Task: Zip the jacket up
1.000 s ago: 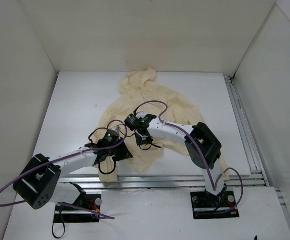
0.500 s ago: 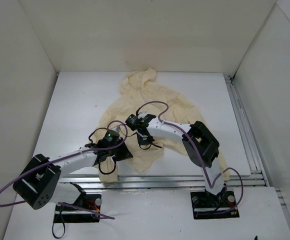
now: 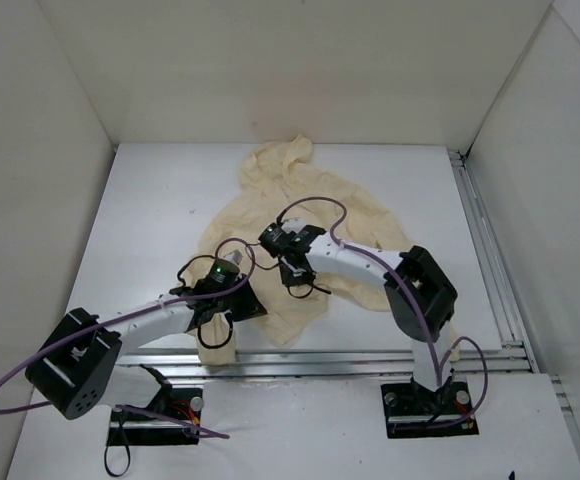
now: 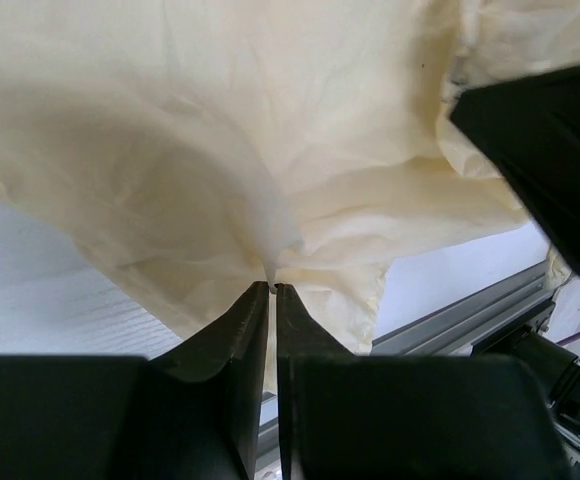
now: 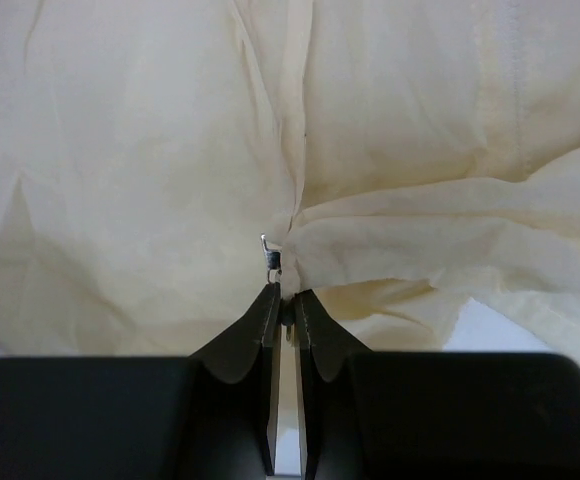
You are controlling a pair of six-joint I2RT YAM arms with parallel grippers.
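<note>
1 pale yellow-cream thin hooded jacket (image 3: 300,215) mid-table, 2 grippers clamped tight on it: left gripper (image 4: 273,290) at the near hem, right gripper (image 5: 285,295) just under the small metallic zipper pull (image 5: 270,248).

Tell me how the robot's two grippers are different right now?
The left gripper pinches plain fabric near the bottom edge of the jacket; the right gripper pinches at the small metal zipper pull. In the top view the left gripper sits lower on the jacket, the right gripper higher, near its middle. Both are shut on the jacket.
</note>
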